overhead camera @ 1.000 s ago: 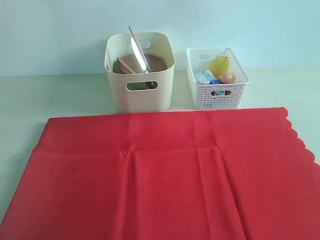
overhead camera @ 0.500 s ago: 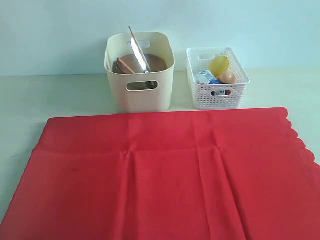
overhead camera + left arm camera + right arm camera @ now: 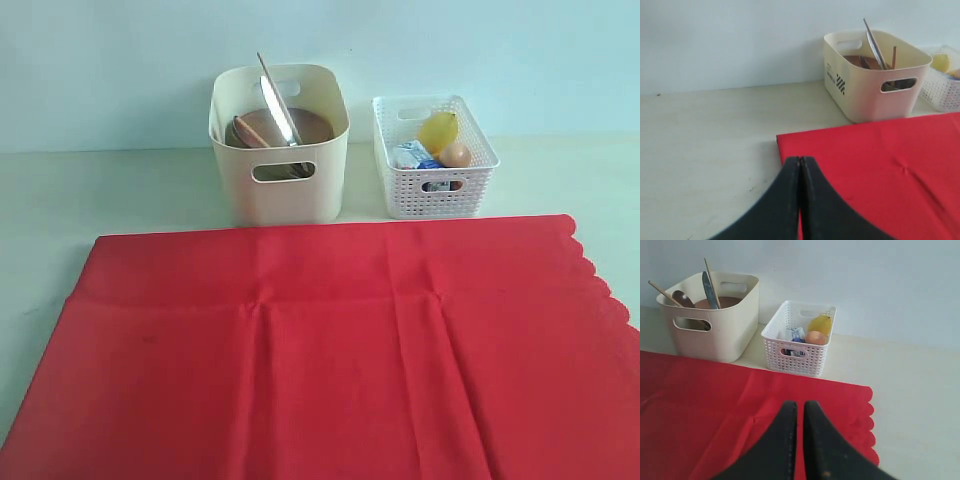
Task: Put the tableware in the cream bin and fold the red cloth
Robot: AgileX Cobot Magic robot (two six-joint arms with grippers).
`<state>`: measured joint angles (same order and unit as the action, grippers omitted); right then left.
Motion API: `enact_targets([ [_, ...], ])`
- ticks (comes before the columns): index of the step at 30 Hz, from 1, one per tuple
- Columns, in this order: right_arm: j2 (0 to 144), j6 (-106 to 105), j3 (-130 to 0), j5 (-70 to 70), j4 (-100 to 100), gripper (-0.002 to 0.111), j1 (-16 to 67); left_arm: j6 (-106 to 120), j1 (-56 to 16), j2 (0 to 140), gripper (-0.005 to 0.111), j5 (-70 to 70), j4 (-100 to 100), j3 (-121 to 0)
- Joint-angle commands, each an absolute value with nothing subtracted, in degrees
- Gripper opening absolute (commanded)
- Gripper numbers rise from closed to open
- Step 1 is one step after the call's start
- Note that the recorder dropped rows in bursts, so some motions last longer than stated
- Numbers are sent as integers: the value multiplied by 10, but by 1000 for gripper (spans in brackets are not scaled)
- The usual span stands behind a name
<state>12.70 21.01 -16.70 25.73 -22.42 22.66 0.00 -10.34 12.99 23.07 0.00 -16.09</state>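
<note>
Red cloth (image 3: 330,350) lies flat across the near table; tableware (image 3: 282,110) already sits in the cream bin (image 3: 285,205) beyond. Our left gripper (image 3: 800,167) and right gripper (image 3: 799,412) hang closed, empty, above the cloth. Folding looks like our step: we must open and pinch an edge.

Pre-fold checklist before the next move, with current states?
1. Tableware binned: ok, the silver table knife and round brown plate show inside the cream bin.
2. The red cloth laid flat: ok, spread out, unfolded.
3. The left gripper open for a grasp: not ok, shut near the cloth's corner.
4. The right gripper open: not ok, shut near the scalloped edge.
5. Bin and white basket off the cloth: ok, behind its far edge.
</note>
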Motion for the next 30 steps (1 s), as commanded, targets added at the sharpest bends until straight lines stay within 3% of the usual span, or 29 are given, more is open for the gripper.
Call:
enact_targets([
  [1,129,211,-171,254,-224,6,227,13,-108,170,0,261,-12,-179],
  [7,129,211,-171,250,-215,6,227,12,-108,290,0,334,-71,-222],
  [14,129,211,-171,248,-215,6,227,13,-108,542,0,401,-131,-277],
  [25,129,211,-171,242,-208,6,227,28,-108,760,0,221,-232,-300],
  [27,129,211,-171,234,-209,6,227,28,-104,783,4,203,-228,-307],
  [30,129,211,-171,226,-206,6,227,29,-72,840,29,275,-193,-365],
])
